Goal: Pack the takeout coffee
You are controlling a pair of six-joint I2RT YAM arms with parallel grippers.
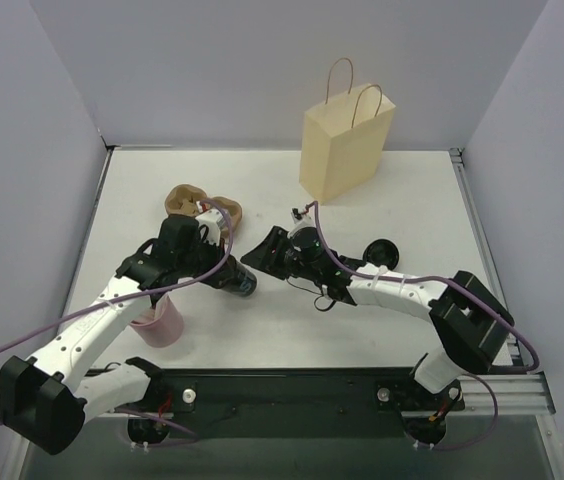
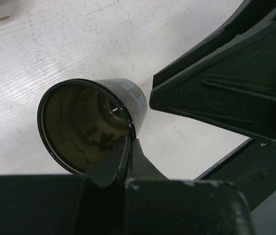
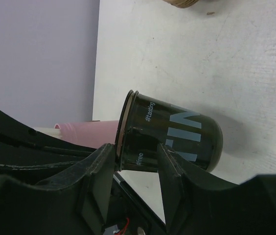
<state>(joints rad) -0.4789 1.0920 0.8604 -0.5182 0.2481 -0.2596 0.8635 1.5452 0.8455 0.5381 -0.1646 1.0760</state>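
Note:
The takeout coffee cup (image 1: 240, 283) is black with pale lettering and has no lid on. It is held tilted in the air near the table's middle. In the left wrist view its open mouth (image 2: 84, 127) faces the camera. My left gripper (image 2: 129, 142) is shut on its rim, one finger inside and one outside; it also shows in the top view (image 1: 220, 272). My right gripper (image 3: 137, 154) is open, its fingers just short of the cup; in the top view it (image 1: 259, 256) sits just right of the cup. A dark round lid (image 1: 380, 252) lies on the table beside the right forearm.
The tan paper bag (image 1: 342, 150) stands upright at the back, right of centre. The brown pulp tray (image 1: 187, 200) lies behind the left gripper. The pink cup (image 1: 159, 322) with pale sticks stands under the left forearm and shows in the right wrist view (image 3: 86, 133).

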